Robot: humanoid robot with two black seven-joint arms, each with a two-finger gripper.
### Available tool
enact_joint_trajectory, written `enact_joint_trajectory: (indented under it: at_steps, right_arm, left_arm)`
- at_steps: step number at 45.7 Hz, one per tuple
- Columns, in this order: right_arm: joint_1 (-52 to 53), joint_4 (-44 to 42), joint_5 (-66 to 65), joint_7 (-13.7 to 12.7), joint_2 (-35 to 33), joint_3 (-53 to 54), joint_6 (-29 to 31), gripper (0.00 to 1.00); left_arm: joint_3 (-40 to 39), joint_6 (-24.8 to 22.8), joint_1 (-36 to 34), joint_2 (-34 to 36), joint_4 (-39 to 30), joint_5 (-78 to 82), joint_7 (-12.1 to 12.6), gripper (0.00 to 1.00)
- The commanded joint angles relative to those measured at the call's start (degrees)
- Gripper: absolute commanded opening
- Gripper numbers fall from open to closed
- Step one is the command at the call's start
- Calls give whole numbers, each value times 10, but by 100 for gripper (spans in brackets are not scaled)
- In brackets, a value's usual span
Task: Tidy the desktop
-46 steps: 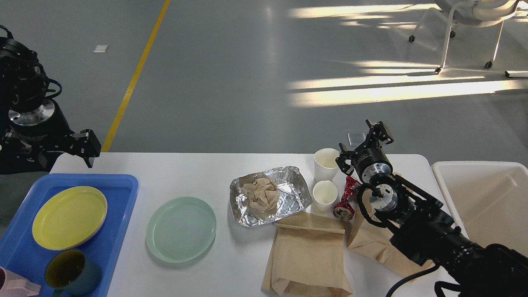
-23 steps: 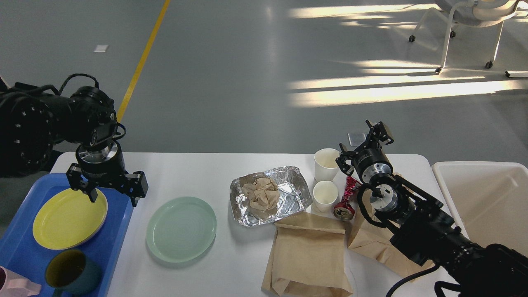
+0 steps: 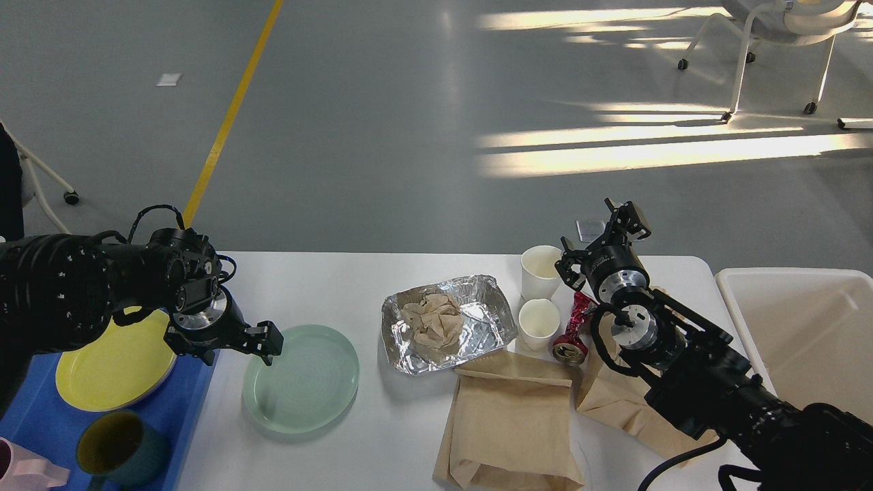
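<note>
The desktop point(image 3: 354, 273) fills our lower view. At its left end, our left gripper point(image 3: 235, 349) hangs spread at the green plate's point(image 3: 301, 387) left rim. At its right end, our right gripper point(image 3: 603, 235) hangs spread beside a cup point(image 3: 540, 271).

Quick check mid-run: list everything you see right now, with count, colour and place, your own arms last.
desktop: 1, white, spans the view
tray: 1, blue, left
yellow plate: 1, on tray
mugs: 2, dark teal and pink, tray front
green plate: 1, pale green, left of centre
foil container: 1, silver, centre, crumpled brown paper inside
paper cups: 2, white, right of foil
crushed can: 1, red, beside cups
paper bags: 2, brown, front right
bin: 1, cream, far right
left gripper: black, at green plate's left rim
right gripper: black, open, behind cups
</note>
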Motion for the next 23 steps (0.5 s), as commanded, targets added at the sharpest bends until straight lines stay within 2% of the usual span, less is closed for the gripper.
enact_joint_trajectory:
  at_steps: [1, 9, 18, 23]
  right_arm:
    - [-1, 0, 0, 0, 0, 0, 0, 100]
    - [0, -1, 0, 0, 0, 0, 0, 100]
    - [0, 0, 0, 0, 0, 0, 0, 100]
    - [0, -1, 0, 0, 0, 0, 0, 100]
  left_arm:
    - [-6, 9, 14, -2, 1, 1, 7, 94]
    - [-14, 55, 31, -10, 2, 1, 21, 94]
    - [-27, 71, 50, -10, 2, 1, 44, 94]
    - [-28, 100, 60, -11, 2, 2, 45, 94]
